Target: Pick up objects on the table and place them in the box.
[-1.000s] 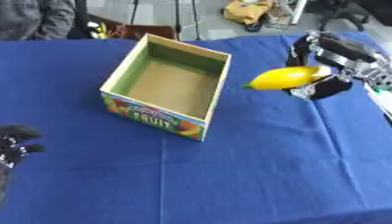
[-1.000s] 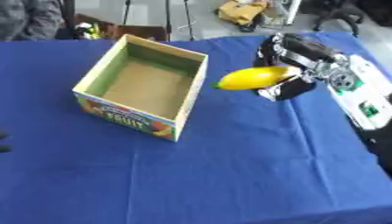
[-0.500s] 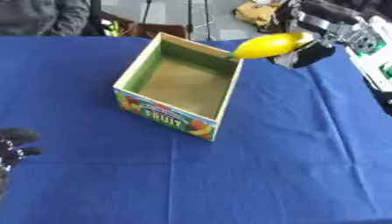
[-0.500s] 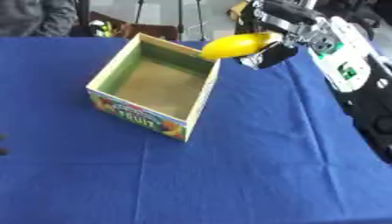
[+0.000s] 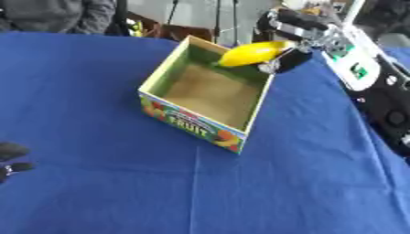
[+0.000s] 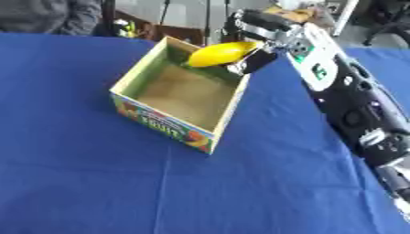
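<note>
A yellow banana hangs over the far right corner of the open cardboard fruit box, held in my right hand, whose fingers curl round it from the right. The box stands on the blue table and its brown floor is bare. My right forearm runs in from the right edge. Dark fingertips of my left hand show at the lower left edge of the left eye view, off the table's work area.
A blue cloth covers the table. A person in dark clothes stands at the far left edge. Tripod legs and floor clutter lie beyond the far edge.
My right hand has carried the yellow fruit leftward, from beside the box's right side to above its far right corner. The camera has shifted as well.
</note>
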Tool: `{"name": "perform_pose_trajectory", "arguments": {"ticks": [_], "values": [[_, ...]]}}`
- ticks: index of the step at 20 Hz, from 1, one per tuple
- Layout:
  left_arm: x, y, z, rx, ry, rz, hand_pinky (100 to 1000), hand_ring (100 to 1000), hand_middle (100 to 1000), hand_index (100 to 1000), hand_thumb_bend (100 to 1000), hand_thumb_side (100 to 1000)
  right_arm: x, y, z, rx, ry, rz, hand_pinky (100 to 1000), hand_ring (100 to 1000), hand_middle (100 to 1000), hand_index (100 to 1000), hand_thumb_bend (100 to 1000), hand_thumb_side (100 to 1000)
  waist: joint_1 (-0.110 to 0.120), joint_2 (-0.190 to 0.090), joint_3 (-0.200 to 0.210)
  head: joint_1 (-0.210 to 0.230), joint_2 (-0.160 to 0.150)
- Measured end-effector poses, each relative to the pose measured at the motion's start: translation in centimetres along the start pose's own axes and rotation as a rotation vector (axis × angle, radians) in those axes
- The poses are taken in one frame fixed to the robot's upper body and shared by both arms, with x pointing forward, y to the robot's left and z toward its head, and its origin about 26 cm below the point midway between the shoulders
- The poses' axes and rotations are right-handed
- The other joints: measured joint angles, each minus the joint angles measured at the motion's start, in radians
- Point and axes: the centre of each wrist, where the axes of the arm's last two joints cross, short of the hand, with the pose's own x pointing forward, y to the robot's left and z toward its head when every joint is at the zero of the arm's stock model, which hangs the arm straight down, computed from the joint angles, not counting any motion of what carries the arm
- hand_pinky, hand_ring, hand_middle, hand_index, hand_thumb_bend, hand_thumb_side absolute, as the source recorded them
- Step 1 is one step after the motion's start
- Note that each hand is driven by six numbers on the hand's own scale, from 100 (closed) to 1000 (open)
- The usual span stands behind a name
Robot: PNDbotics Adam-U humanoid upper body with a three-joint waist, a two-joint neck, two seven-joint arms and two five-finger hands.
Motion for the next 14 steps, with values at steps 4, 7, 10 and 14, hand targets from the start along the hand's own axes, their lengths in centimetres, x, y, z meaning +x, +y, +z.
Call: {"name": "perform_pose_trajectory", "arguments": {"ticks": [4, 7, 10, 14], "values": [[0.2, -0.2, -0.4, -0.02, -0.011, 0.005, 663, 738, 630, 696, 253, 1000, -1.7, 2.4, 0.0, 0.043, 0.081, -0.048, 466, 389, 408, 534, 223, 183, 0.0, 0.009, 0.048, -0.036, -0.015], [0.3, -0.2, -0.4, -0.024, -0.016, 0.006, 663, 738, 630, 696, 251, 1000, -2.6, 4.0, -0.1, 0.076, 0.121, -0.068, 493, 414, 433, 556, 242, 200, 0.0, 0.015, 0.063, -0.055, -0.021], [0.3, -0.4, -0.5, -0.03, -0.018, 0.009, 663, 738, 630, 696, 251, 1000, -3.1, 5.3, -0.1, 0.109, 0.145, -0.072, 551, 487, 495, 608, 285, 237, 0.003, 0.019, 0.064, -0.063, -0.027], [0.3, -0.4, -0.5, -0.032, -0.019, 0.009, 663, 738, 630, 696, 252, 1000, -3.4, 6.0, -0.2, 0.138, 0.148, -0.065, 701, 723, 712, 788, 446, 377, 0.003, 0.019, 0.054, -0.065, -0.029]]}}
